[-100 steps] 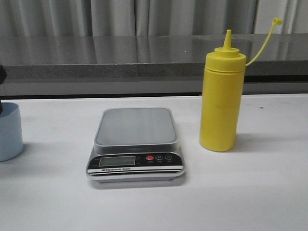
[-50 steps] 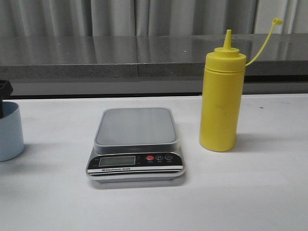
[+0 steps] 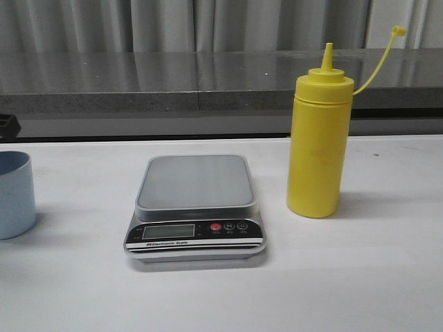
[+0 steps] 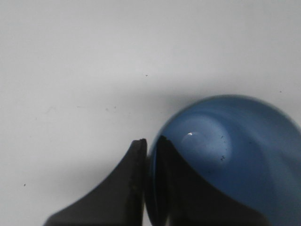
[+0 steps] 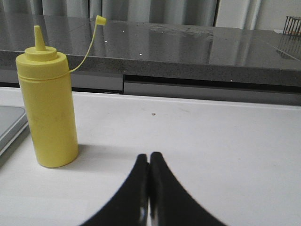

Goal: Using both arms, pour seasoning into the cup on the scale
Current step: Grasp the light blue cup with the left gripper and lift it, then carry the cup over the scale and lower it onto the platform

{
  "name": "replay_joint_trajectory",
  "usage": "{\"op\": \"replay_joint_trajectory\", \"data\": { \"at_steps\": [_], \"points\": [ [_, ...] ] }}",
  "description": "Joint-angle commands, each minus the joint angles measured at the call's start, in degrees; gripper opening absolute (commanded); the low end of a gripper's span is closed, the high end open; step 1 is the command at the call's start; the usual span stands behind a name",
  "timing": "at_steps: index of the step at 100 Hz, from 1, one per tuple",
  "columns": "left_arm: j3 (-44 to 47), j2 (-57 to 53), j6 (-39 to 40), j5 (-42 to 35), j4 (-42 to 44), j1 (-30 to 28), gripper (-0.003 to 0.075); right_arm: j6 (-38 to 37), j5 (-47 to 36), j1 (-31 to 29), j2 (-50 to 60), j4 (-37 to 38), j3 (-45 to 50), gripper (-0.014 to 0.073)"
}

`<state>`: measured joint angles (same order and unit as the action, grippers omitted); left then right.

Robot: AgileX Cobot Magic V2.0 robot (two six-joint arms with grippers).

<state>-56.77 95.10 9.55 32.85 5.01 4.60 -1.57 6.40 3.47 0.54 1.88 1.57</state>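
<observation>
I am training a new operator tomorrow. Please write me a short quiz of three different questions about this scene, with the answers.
1. True or false: the pale blue cup already stands on the digital kitchen scale.
2. On which side of the scale does the yellow squeeze bottle stand, seen from the robot? A) left B) right C) behind it
3. Fill in: in its wrist view, the right gripper has its fingers ____ and holds nothing.

Key
1. False: the cup is on the white table, left of the scale, with the left gripper at its rim.
2. B
3. closed together
</observation>
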Motion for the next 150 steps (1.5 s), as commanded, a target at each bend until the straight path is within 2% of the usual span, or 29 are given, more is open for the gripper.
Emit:
{"op": "replay_joint_trajectory", "data": {
  "at_steps": [1,16,33,52,78,109,135,150],
  "points": [
    [-1.9,-2.8,0.7,-1.2,-0.3,0.0,-0.002,0.3,-4.8,-0.3,1.2,0.0,-1.2,-0.0066],
    [-4.8,-4.7,0.7,2.0,-2.1,0.1,-0.002,0.3,-4.8,-0.3,1.2,0.0,-1.2,-0.0066],
    [-11.4,-6.3,0.1,9.6,-5.0,0.9,-0.002,0.3,-4.8,-0.3,1.2,0.0,-1.2,-0.0066],
    [-19.1,-6.3,-4.1,16.1,-10.3,4.9,-0.002,0.3,-4.8,-0.3,1.2,0.0,-1.2,-0.0066],
    [-25.2,-4.5,-4.5,16.2,-12.5,12.7,-0.002,0.3,-4.8,-0.3,1.2,0.0,-1.2,-0.0066],
    [-32.5,5.1,-4.5,15.7,-12.6,20.9,-0.002,0.3,-4.8,-0.3,1.2,0.0,-1.2,-0.0066],
    [-38.1,12.5,-4.5,15.9,-12.3,23.9,-0.002,0.3,-4.8,-0.3,1.2,0.0,-1.2,-0.0066],
    [-38.4,14.0,-4.5,16.1,-11.4,24.6,-0.002,0.3,-4.8,-0.3,1.2,0.0,-1.2,-0.0066]
  ]
}}
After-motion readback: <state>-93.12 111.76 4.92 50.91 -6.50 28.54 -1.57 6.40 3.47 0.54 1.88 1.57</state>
